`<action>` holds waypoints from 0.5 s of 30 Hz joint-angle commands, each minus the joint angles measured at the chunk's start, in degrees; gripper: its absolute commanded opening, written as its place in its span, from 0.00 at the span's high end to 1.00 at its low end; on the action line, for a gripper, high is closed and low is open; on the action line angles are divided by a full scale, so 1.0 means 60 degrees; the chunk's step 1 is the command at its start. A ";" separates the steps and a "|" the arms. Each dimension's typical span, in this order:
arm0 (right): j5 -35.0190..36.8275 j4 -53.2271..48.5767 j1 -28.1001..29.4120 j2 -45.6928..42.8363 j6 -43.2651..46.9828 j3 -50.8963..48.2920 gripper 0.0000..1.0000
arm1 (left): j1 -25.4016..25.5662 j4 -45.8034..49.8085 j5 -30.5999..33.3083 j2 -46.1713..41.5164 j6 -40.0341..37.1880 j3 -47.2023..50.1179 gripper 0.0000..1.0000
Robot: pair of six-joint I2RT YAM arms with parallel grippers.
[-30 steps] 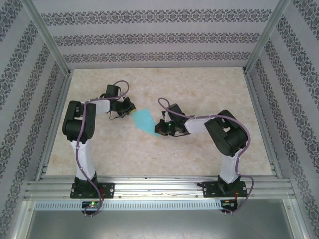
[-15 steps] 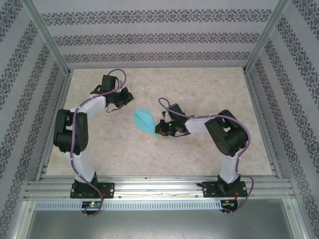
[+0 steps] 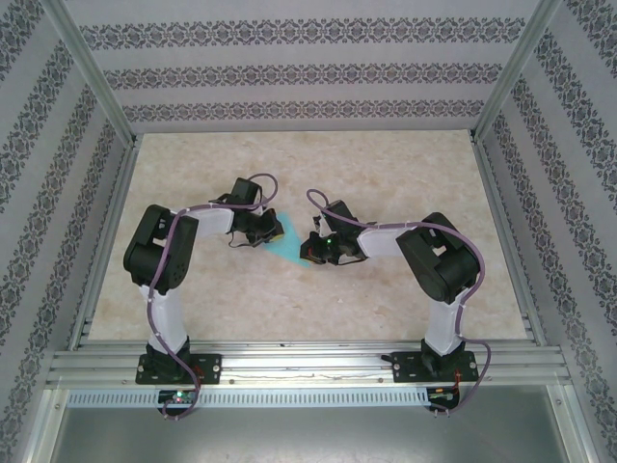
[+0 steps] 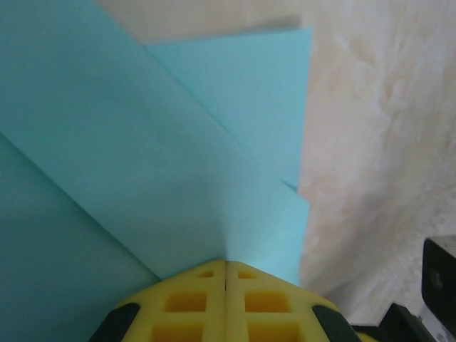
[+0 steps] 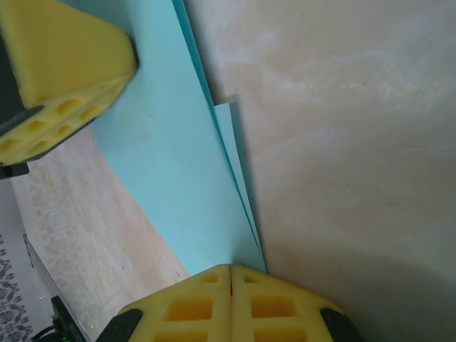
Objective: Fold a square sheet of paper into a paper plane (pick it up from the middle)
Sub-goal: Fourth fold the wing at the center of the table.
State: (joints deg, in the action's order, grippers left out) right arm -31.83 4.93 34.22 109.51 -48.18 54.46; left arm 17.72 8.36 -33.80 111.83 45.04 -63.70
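Note:
The folded turquoise sheet of paper [image 3: 287, 247] lies on the table between the two arms, as a slim angular shape with layered flaps [image 4: 142, 142]. My left gripper [image 3: 267, 230] is shut and its yellow tips [image 4: 226, 265] rest on top of the paper's wide end. My right gripper [image 3: 312, 249] is shut too, its tips [image 5: 231, 271] set down on the paper's narrow end [image 5: 171, 157]. The left gripper's yellow fingers [image 5: 64, 64] appear at the upper left of the right wrist view. I cannot tell if either pair of jaws pinches any paper.
The tabletop [image 3: 405, 183] is pale and marble-patterned. Aluminium rails [image 3: 289, 367] run along the near edge, with frame posts at the sides. Patterned walls [image 3: 308, 68] close in the back and both sides. Bare table lies behind and to the right of the arms.
The left arm swung away to the far left, then came back down onto the paper. A flap that stood raised half a second ago now lies under it. The right arm stayed put.

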 commanded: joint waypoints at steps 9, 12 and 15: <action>-0.0282 -0.1278 0.0160 -0.0038 0.0143 0.1271 1.00 | -0.0012 -0.0043 0.0338 -0.0034 0.0099 0.0620 0.98; -0.0337 -0.1246 0.0166 0.0526 0.0098 0.1801 0.98 | -0.0017 -0.0206 0.0182 -0.0030 0.0116 0.0756 0.98; -0.0667 -0.1431 0.0202 0.1225 0.0110 0.2435 0.98 | -0.0023 -0.0252 0.0214 -0.0078 0.0126 0.0873 0.98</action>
State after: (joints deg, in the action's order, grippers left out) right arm -33.91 -1.37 34.76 113.06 -47.97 67.00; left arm 17.65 4.12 -34.28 111.04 45.41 -60.86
